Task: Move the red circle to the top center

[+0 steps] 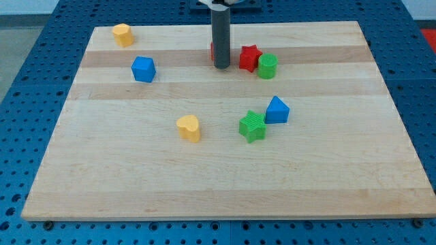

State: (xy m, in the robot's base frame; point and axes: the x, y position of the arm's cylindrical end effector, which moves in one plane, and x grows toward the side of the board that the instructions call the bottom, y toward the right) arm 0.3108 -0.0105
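Looking for the red circle [212, 50], where do I find it?

You see only a thin bit of red in the upper middle of the frame, poking out on the left of your dark rod. The rod hides the rest, so I cannot be sure of its shape.

Where is the tip [221, 67]?

Your tip sits on the worktop [218, 184], right in front of that red bit, maybe touching it. The red star [250, 57] is just to the right, with the green round block [267, 66] touching the star.

Is the claw open or closed?

I cannot tell you, because no claw shows. There is only the rod.

What step are you on?

I think you are on the push itself, and it is nearly done. The red block is already near the top middle.

What comes next?

I think a small, slow push toward the top of the frame is all you need. Keep it straight so you do not bump the red star. The blue cube [144, 69], both yellow blocks, the green star [253, 126] and the blue triangle [277, 110] are well away.
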